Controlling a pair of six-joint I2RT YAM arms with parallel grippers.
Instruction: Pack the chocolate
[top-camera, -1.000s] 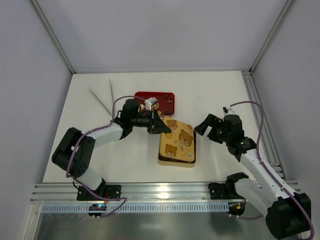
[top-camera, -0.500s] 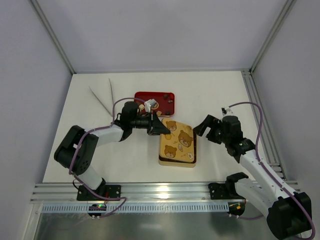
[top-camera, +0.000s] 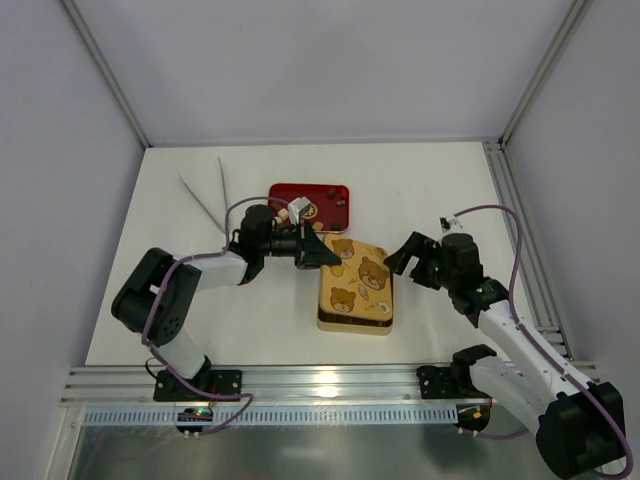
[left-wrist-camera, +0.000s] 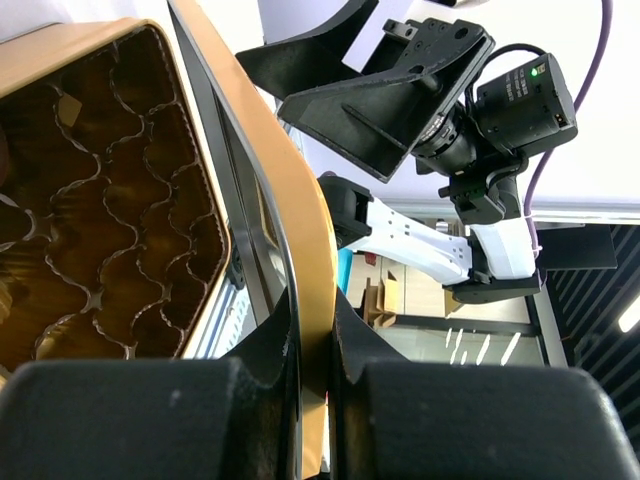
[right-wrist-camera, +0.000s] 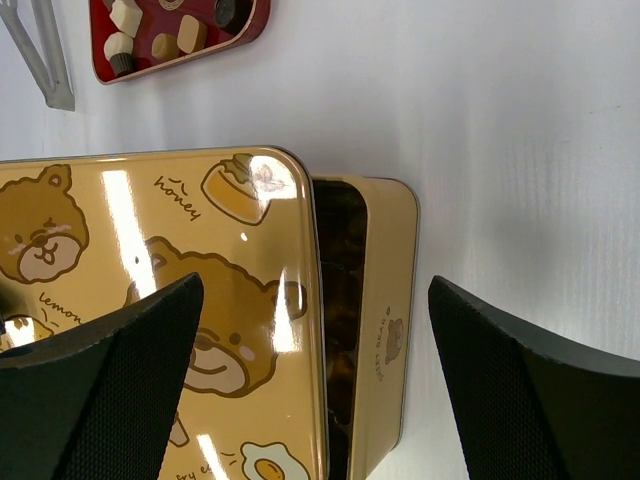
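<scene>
The chocolate (right-wrist-camera: 185, 34), small cream, tan and dark pieces, lies in a red tray (top-camera: 335, 190) behind the gold tin. The tin's bear-printed lid (top-camera: 357, 278) rests askew over the tin's base (right-wrist-camera: 388, 300), leaving a gap along the right side. My left gripper (top-camera: 322, 255) is shut on the lid's left rim (left-wrist-camera: 310, 250); its wrist view shows the brown paper cells (left-wrist-camera: 110, 200) of the tin beneath. To the right of the tin my right gripper (top-camera: 405, 260) is open, and in its wrist view the right gripper (right-wrist-camera: 315, 290) straddles the gap without touching the tin.
A pair of metal tongs (top-camera: 205, 190) lies on the white table left of the red tray (right-wrist-camera: 255, 25). Aluminium rails (top-camera: 520, 230) run along the table's right and near edges. Grey walls close in the cell.
My right gripper has barely moved. My left arm has shifted slightly, still holding the lid's rim; the lid has barely moved.
</scene>
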